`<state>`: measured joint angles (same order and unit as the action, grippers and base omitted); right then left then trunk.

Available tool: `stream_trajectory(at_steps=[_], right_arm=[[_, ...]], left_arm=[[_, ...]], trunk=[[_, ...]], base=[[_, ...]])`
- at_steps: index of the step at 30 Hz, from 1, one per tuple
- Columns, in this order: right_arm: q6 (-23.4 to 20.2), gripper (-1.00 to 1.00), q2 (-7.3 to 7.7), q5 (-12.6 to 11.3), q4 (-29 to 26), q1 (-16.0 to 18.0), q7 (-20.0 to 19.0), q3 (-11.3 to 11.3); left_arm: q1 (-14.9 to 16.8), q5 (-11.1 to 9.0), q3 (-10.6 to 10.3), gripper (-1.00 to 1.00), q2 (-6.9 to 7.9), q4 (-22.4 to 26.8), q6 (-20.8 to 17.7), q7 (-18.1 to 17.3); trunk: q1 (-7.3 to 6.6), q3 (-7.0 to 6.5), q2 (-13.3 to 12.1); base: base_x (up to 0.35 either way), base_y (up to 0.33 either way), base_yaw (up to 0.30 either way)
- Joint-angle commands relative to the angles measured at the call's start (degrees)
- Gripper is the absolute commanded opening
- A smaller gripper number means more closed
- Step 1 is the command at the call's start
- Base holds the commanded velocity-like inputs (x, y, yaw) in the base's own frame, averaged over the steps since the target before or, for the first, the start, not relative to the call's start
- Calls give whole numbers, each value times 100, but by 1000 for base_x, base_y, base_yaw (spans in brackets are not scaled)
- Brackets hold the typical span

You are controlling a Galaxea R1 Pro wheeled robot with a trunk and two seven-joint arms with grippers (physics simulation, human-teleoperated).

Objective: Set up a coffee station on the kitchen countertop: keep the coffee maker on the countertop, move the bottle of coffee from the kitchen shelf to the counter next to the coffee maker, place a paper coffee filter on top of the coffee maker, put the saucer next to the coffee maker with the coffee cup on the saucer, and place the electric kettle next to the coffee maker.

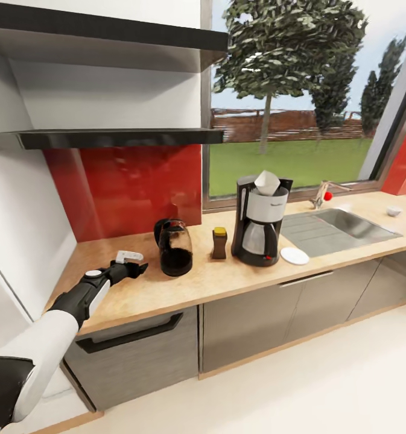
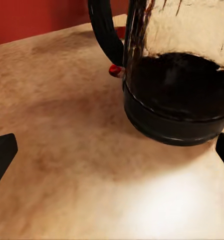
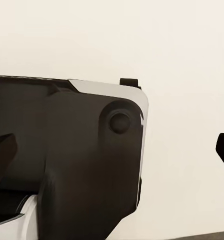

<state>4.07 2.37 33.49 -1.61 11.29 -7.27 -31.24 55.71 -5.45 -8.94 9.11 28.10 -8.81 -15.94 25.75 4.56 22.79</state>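
Wooden surface (image 1: pixel 239 280) holds most things now: kettle (image 1: pixel 175 247) just past the left fingers (image 1: pixel 130 263), which are wide and empty; jar (image 1: pixel 219 242), coffee maker (image 1: pixel 260 220) with filter (image 1: pixel 267 182), saucer (image 1: pixel 294 255). Cup (image 1: pixel 394 211) waits far off.

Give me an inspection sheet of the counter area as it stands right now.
Surface: the counter is light wood with a steel sink set in it.
Job's things: the coffee maker stands by the sink with the paper filter on top; the coffee jar and kettle stand on its shelf side, the saucer on its sink side, with no cup on it. A small white thing past the sink may be the cup.
Clutter: nothing seen.
Pincers: left pincer open, near the kettle, holding nothing; right pincer open.
Cables: nothing seen.
Surroundings: black shelf, red backsplash, window, grey cabinets.
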Motion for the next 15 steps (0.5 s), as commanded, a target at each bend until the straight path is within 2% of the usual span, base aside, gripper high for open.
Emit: stream_trajectory(at_steps=[1,2,4,9,10,12,15], right_arm=[[15,100,1,42,3,5,-20,-49],[14,100,0,43,3,5,-20,-49],[14,100,0,43,3,5,-20,-49],[14,100,-6,43,3,5,-20,-49],[14,100,-8,43,3,5,-20,-47],[14,100,-8,43,3,5,-20,-47],[14,100,-4,43,3,5,-20,-43]], left_arm=[[2,-55,-30,100,66,12,-42,-127],[4,-58,-18,100,295,13,-36,-601],[8,-61,59,100,451,17,-34,-980],[13,-56,404,100,680,20,-33,-1519],[24,-46,525,100,870,20,-38,-1953],[31,-40,551,100,966,20,-40,-2185],[36,-12,566,100,1047,20,-35,-2334]], trunk=[[4,13,12],[4,13,12],[4,13,12],[4,13,12],[4,13,12],[4,13,12],[4,13,12]], base=[[0,0,-192],[0,0,-65],[0,0,-34],[0,0,-10],[0,0,-1],[0,0,0],[0,0,0]])
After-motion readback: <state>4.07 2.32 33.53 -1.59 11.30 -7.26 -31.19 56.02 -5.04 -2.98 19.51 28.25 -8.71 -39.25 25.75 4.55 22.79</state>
